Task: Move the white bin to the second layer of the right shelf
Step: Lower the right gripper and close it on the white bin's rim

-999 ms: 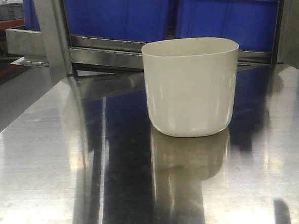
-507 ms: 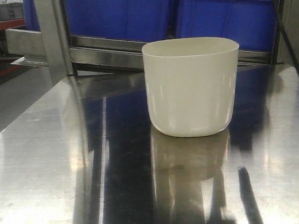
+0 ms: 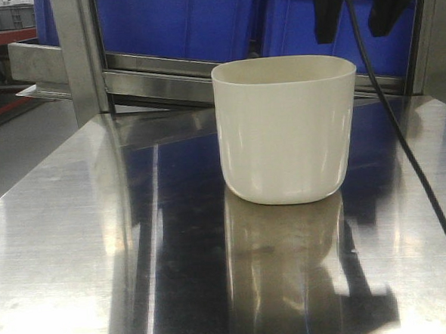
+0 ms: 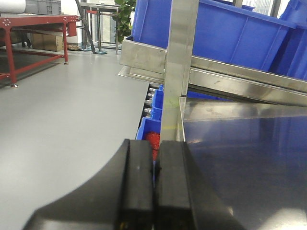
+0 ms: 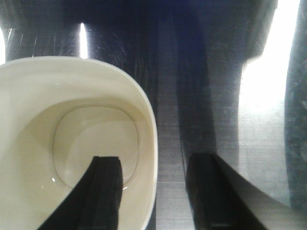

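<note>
– Where does the white bin [image 3: 286, 129] sit?
– Upright on the polished steel table [image 3: 76, 244], towards its back edge, with the blue crates [image 3: 191, 21] on the rack behind it.
– And the right gripper [image 3: 359, 7]?
– It hangs above the bin's right side with its jaws spread wide. In the wrist view one finger [image 5: 104, 191] is over the bin's mouth and the other is outside the wall, so the rim lies between them, untouched. A black cable [image 3: 408, 156] trails down from it in front of the table.
– The left gripper [image 4: 153, 187]?
– Its jaws are pressed together on nothing, out of the front view, pointing towards the rack post [image 4: 178, 67] but well short of it
</note>
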Action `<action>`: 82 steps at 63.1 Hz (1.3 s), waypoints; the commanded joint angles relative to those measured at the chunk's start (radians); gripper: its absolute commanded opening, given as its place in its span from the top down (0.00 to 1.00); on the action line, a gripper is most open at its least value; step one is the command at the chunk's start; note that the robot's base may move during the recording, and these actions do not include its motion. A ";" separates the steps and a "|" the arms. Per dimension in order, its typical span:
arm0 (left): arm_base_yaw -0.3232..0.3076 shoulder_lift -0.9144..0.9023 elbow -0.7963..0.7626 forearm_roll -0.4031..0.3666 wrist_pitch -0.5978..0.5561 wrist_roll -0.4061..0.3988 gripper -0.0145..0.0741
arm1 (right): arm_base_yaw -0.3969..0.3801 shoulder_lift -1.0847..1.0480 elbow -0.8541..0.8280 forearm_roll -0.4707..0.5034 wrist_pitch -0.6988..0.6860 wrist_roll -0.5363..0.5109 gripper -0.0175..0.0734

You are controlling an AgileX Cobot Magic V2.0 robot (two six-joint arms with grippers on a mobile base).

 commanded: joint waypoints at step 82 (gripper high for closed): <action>-0.005 -0.020 0.028 -0.001 -0.087 -0.005 0.74 | -0.062 0.089 -0.031 0.042 -0.069 -0.066 0.35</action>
